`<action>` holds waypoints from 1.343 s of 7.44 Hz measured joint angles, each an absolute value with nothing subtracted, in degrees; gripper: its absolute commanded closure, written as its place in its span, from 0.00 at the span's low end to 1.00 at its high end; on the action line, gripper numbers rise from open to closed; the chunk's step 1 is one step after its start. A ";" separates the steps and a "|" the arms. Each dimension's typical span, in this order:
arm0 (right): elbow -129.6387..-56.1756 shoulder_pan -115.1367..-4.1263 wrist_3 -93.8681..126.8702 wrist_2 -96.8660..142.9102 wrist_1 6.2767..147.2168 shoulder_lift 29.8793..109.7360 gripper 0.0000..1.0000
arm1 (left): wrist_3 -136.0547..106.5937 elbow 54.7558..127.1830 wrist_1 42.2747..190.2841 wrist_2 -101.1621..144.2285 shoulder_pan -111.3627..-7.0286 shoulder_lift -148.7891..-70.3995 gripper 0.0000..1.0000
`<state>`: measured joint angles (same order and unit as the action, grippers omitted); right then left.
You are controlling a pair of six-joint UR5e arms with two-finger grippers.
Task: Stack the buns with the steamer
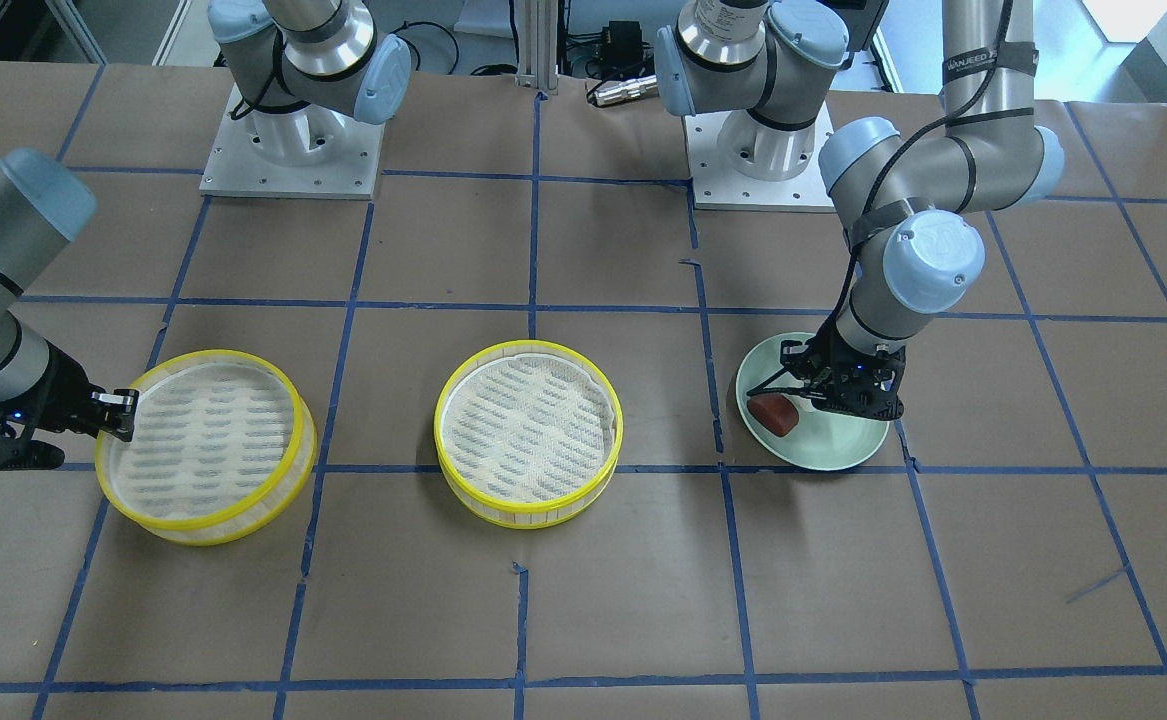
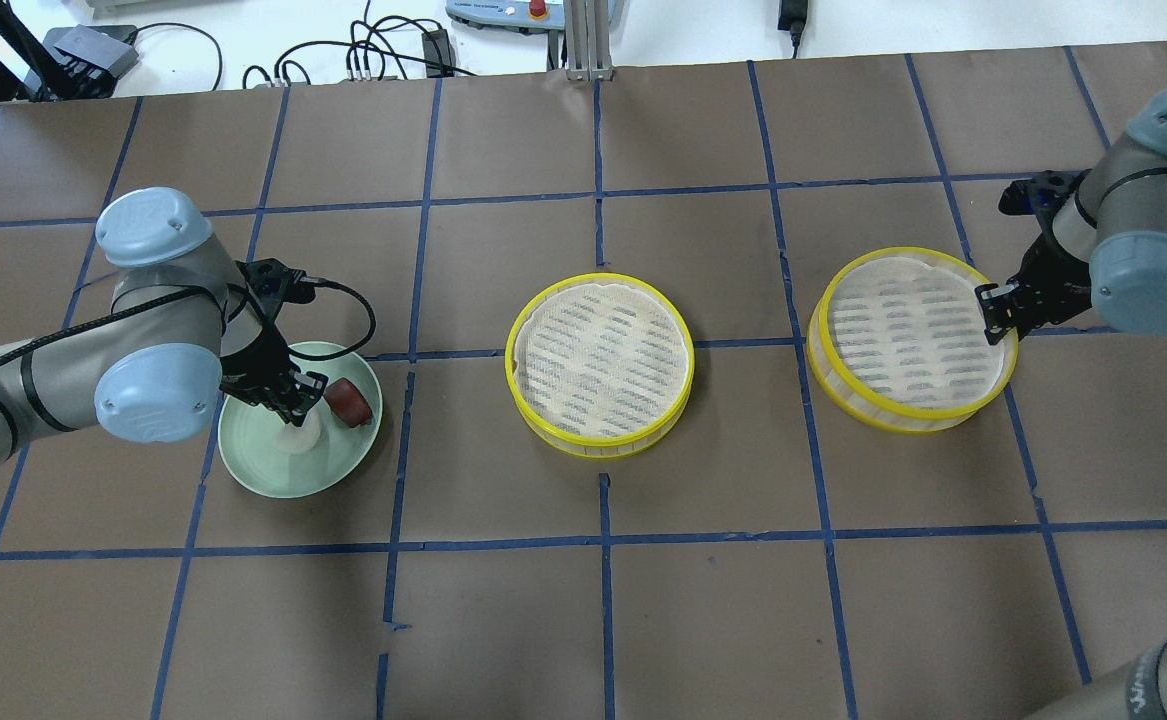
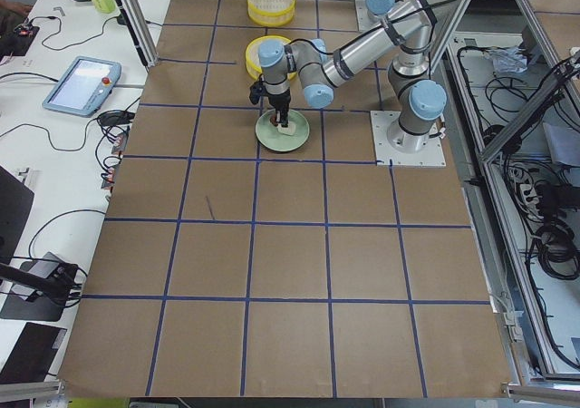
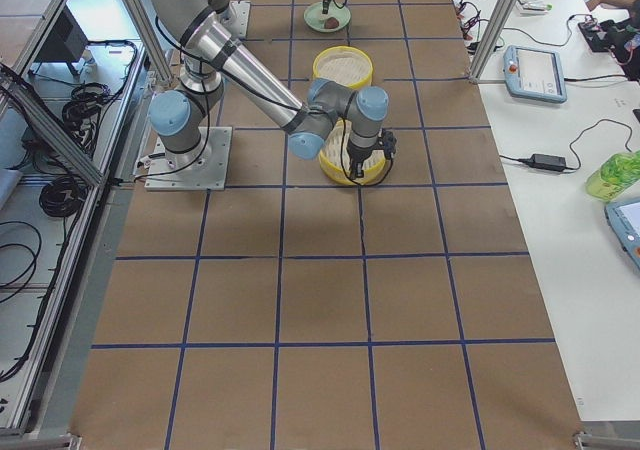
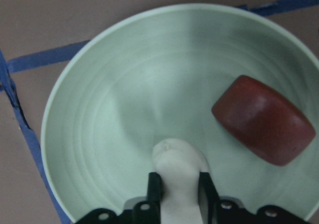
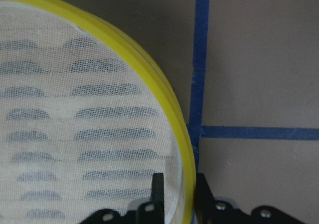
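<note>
A pale green plate holds a reddish-brown bun and a white bun. My left gripper is shut on the white bun, low over the plate, with the brown bun beside it. In the front-facing view the gripper hides the white bun, and the brown bun shows. Two empty yellow-rimmed steamers stand on the table: a middle one and a right one. My right gripper is shut on the right steamer's rim, one finger inside and one outside.
Brown paper with blue tape lines covers the table. The middle steamer sits between the plate and the gripped steamer. The arm bases stand at the robot's edge of the table.
</note>
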<state>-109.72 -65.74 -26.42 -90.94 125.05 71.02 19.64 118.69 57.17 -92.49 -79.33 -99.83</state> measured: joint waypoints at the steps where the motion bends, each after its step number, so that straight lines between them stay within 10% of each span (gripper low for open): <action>1: -109.71 -65.74 -26.43 -90.92 125.14 70.93 0.99 | 14.75 116.56 60.16 -89.78 -81.94 -96.95 0.99; 3: -109.57 -65.74 -26.51 -91.26 125.14 71.25 1.00 | -2.40 108.48 66.88 -83.70 -91.97 -95.43 0.96; 5: -108.16 -65.74 -26.50 -91.66 124.12 72.25 0.99 | -18.90 101.76 65.10 -80.30 -102.14 -101.38 0.01; 10: -104.18 -73.61 -21.39 -91.00 115.20 77.86 0.98 | -14.01 100.72 56.89 -84.49 -102.57 -106.63 0.00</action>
